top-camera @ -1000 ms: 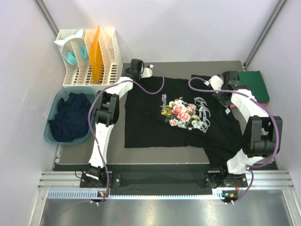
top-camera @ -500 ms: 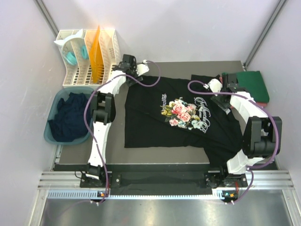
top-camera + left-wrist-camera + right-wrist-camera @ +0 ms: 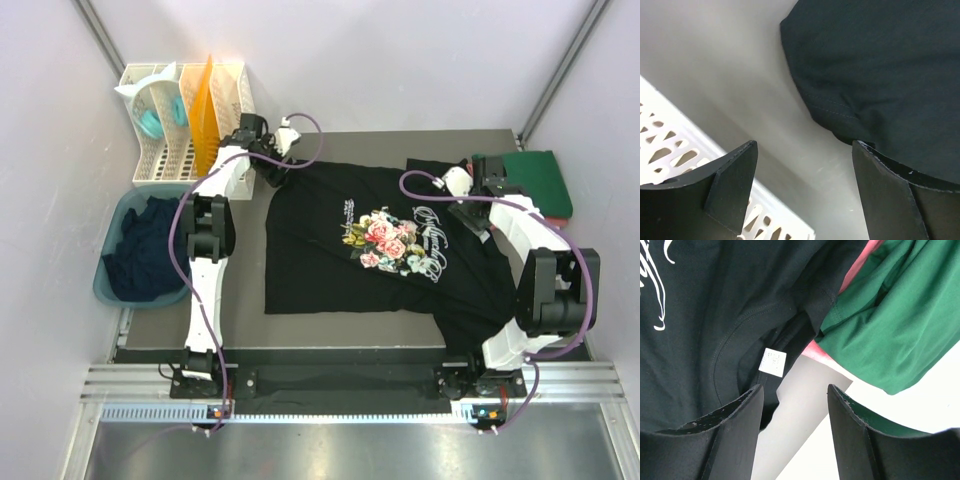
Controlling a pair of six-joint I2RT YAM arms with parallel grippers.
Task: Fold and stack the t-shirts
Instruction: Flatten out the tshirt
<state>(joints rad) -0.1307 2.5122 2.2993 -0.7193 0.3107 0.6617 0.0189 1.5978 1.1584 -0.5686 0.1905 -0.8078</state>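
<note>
Overhead, a black t-shirt (image 3: 380,250) with a floral chest print lies spread flat on the grey surface (image 3: 240,290). At its far left hem corner, the left tool (image 3: 804,150) hangs open and empty, near a white slotted rack (image 3: 670,150). Over the collar and its white label, the right tool (image 3: 795,390) hovers open and empty, beside a green t-shirt (image 3: 890,330) lying on a pink t-shirt (image 3: 815,351). A dark shirt (image 3: 150,250) sits in a teal tub (image 3: 108,285).
</note>
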